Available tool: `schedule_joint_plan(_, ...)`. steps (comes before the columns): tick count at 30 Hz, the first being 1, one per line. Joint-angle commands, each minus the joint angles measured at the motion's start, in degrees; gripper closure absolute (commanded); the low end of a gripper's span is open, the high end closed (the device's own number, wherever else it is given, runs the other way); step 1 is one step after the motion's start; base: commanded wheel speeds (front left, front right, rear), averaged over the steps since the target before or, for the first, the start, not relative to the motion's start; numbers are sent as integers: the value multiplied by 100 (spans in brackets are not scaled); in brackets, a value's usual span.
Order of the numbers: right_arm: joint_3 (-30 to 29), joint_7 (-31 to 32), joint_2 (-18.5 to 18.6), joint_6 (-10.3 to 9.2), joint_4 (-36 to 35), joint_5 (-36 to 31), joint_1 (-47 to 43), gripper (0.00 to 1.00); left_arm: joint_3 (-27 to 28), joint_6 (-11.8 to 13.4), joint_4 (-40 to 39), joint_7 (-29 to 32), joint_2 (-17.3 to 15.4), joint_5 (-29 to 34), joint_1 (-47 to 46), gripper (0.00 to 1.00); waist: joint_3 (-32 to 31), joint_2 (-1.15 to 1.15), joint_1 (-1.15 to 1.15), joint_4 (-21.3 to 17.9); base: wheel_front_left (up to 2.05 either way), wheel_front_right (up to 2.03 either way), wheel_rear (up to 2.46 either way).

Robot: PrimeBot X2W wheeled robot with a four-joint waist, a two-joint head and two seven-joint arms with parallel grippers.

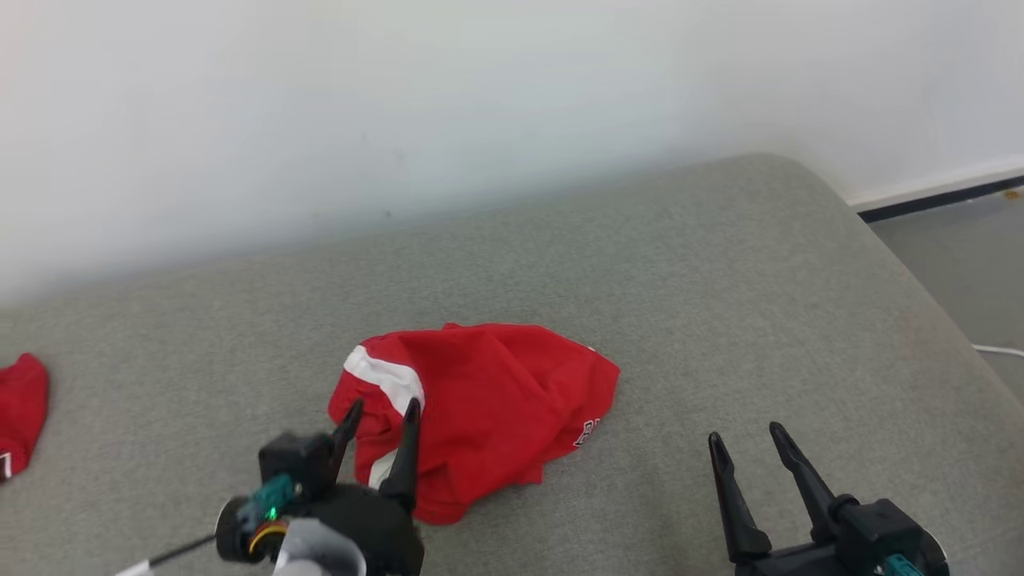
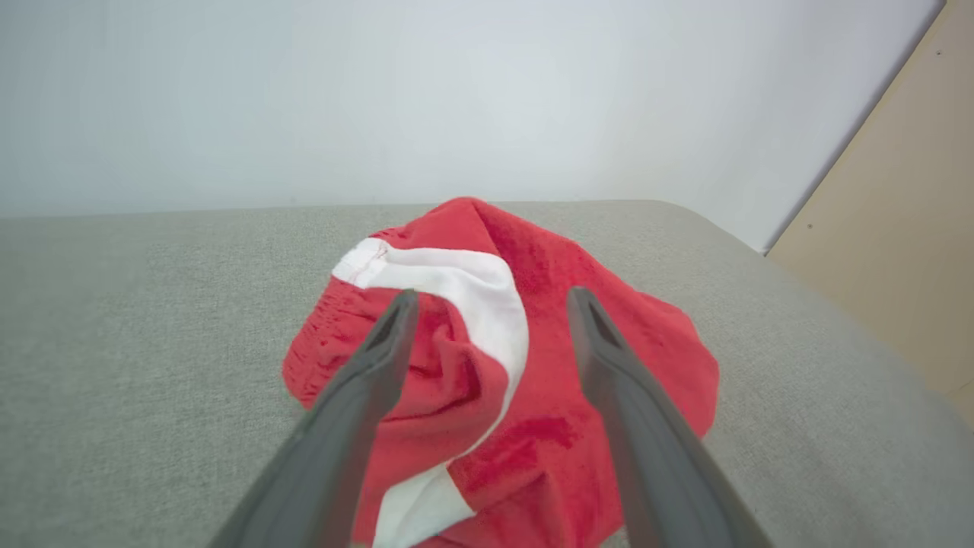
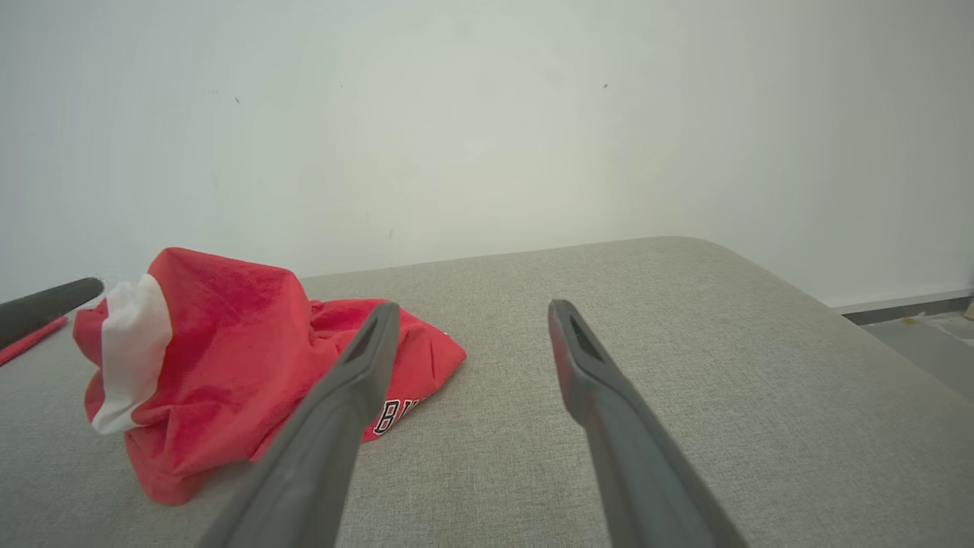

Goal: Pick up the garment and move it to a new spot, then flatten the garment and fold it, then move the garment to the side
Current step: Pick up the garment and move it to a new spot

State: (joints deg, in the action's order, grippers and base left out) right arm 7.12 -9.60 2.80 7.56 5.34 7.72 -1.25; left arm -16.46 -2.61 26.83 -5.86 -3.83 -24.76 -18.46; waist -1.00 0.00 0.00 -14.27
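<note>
The red garment [image 1: 496, 400] lies crumpled near the middle of the grey cushion [image 1: 720, 280]. My left gripper [image 1: 385, 404], over it, and my right gripper [image 1: 746, 434] are both spread and empty. I judge flattening, folding and setting aside remain.

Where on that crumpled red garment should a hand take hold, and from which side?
Probably the raised white-striped edge of the red garment, coming from the robot's near left side. It bunches up off the grey cushion there, giving a fold to pinch, and the open left hand points right at it.
</note>
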Motion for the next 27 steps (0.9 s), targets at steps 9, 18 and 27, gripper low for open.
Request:
schedule_joint_plan(9, -403, -91, 15, -14, -35, -182, -329, 0, 148, 204, -612, -852, -295, 273, 1176, 0, -301, 0, 0, 839, 0, 0, 0)
schedule_joint_plan(18, -454, -385, 262, -14, 209, -178, -481, 0, 824, 237, -1379, -934, -337, 550, 2055, 0, -378, 0, 0, 1332, 0, 0, 0)
schedule_joint_plan(27, -405, -553, 468, -14, 508, -18, -561, 0, 1623, 15, -1651, -936, -216, 803, 2546, 0, -465, 0, 0, 1392, 0, 0, 0)
